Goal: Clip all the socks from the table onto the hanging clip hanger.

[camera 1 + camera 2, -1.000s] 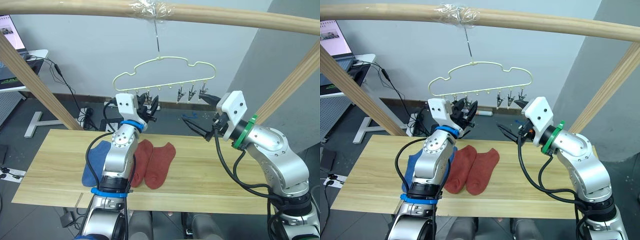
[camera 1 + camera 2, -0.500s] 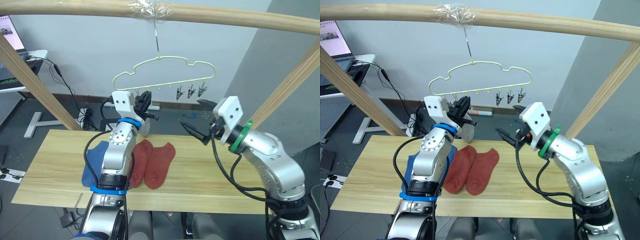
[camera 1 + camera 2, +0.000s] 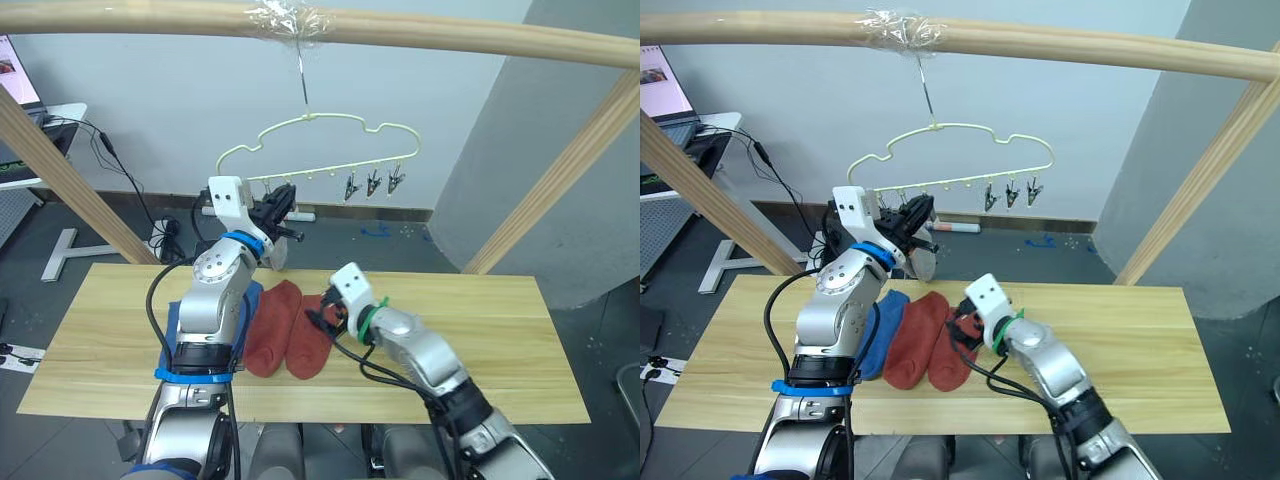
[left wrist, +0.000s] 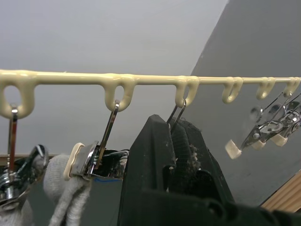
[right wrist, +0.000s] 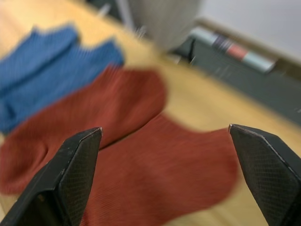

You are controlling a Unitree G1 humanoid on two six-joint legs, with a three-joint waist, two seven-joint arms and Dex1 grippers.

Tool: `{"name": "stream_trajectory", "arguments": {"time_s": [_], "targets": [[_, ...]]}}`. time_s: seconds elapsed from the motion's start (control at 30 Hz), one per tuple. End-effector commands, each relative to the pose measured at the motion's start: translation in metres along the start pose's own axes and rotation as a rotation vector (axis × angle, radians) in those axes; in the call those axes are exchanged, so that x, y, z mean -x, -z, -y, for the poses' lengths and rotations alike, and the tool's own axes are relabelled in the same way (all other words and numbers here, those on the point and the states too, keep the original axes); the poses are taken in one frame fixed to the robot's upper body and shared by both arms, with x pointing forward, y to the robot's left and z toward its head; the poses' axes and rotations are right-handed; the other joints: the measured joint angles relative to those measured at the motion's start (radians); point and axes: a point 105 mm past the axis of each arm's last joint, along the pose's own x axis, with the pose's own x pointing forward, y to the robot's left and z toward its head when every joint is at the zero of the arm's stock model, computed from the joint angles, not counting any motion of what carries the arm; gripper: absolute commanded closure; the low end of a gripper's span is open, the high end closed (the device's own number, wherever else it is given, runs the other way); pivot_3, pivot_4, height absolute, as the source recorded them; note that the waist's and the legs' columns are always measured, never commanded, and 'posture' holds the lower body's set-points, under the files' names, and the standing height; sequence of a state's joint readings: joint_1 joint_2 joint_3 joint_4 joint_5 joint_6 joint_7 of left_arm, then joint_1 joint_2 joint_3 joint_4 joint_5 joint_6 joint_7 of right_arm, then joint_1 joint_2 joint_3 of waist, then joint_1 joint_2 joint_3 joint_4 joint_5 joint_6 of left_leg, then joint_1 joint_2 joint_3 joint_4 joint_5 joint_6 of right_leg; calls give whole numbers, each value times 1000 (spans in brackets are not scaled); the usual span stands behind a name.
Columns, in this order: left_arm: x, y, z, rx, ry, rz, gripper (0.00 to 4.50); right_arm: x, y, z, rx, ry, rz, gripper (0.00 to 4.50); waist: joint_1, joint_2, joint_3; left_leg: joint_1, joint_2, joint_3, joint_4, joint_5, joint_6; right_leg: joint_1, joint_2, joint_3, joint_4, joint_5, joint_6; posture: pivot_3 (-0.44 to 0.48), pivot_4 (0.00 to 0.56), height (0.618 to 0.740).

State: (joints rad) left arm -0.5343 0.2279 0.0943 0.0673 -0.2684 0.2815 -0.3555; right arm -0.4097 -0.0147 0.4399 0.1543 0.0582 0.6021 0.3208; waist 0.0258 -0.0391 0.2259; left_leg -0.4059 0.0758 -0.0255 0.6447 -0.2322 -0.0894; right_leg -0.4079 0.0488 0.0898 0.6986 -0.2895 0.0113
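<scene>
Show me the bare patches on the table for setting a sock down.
Bare table stretches from the right gripper to the far right end. A narrower strip lies left of the blue socks. The middle is crowded: rust-red socks side by side.

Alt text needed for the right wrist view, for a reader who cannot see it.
The right end effector, fingers spread wide, hovers over two rust-red socks lying side by side on the wooden table. Blue socks lie beyond them.
</scene>
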Motion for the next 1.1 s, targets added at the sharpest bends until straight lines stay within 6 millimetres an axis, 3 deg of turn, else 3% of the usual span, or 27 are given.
{"name": "stream_trajectory", "arguments": {"time_s": [0.03, 0.1, 0.2, 0.27, 0.47, 0.67, 0.73, 0.8, 0.9, 1.1], "targets": [[4, -5, 1, -3, -3, 12, 4498, -12, 8, 5, 10, 44, -37, 0, 3, 0, 0, 0, 0, 0, 0, 0, 0, 0, 0, 0, 0, 0, 0, 179, 190, 740], [6, -5, 3, -4, -2, 10, 4498, -19, 14, 4, 5, 53, -60, 0, 3, 0, 0, 0, 0, 0, 0, 0, 0, 0, 0, 0, 0, 0, 0, 195, 190, 740], [10, -4, 0, -14, -14, 5, 4498, -30, 40, -6, 46, 39, -155, 0, 1, 0, 0, 0, 0, 0, 0, 0, 0, 0, 0, 0, 0, 0, 0, 215, 182, 740], [11, -6, -2, -18, -23, 7, 4500, -31, 56, -4, 75, 51, -192, 362, 1, 0, -1, 2, 1, 0, -1, 0, 0, 0, 0, 0, 1, 0, 0, 225, 184, 740], [15, -3, -7, -28, -35, -4, 4500, -17, 76, 4, 94, 16, -215, 2280, 2, 0, -6, 5, 0, 1, -2, 0, 0, 3, 0, 2, 0, -2, 4, 221, 181, 740], [14, -1, -8, 3, -21, -21, 4500, 14, 89, 20, 238, -22, -210, 4348, 6, 1, -11, 5, 0, 1, -2, 0, 0, 4, 0, 2, 0, -3, 4, 219, 178, 740], [13, 1, -9, 16, -5, -33, 4500, 27, 81, 28, 320, -21, -158, 4431, 6, 1, -12, 5, 0, 1, -2, 0, 0, 4, 0, 2, 0, -3, 5, 208, 176, 740], [12, 5, -9, 73, 27, -67, 4500, 41, 61, 31, 437, -33, -56, 4431, 6, 2, -12, 5, -1, 1, -2, 0, 0, 4, 0, 3, 0, -3, 5, 196, 182, 740], [14, 13, -4, 289, 101, -143, 4500, 63, 23, 23, 716, -86, 110, 4431, 2, 2, -12, 4, -1, 2, -1, 0, 0, 3, 0, 3, 0, -2, 6, 184, 185, 740], [24, 9, 10, 681, 273, -286, 4500, 80, -23, 8, 900, -153, 290, 4431, -13, 2, -12, 6, 1, 0, -2, 0, 0, 3, 3, 3, 0, -2, 6, 162, 188, 740]]}}
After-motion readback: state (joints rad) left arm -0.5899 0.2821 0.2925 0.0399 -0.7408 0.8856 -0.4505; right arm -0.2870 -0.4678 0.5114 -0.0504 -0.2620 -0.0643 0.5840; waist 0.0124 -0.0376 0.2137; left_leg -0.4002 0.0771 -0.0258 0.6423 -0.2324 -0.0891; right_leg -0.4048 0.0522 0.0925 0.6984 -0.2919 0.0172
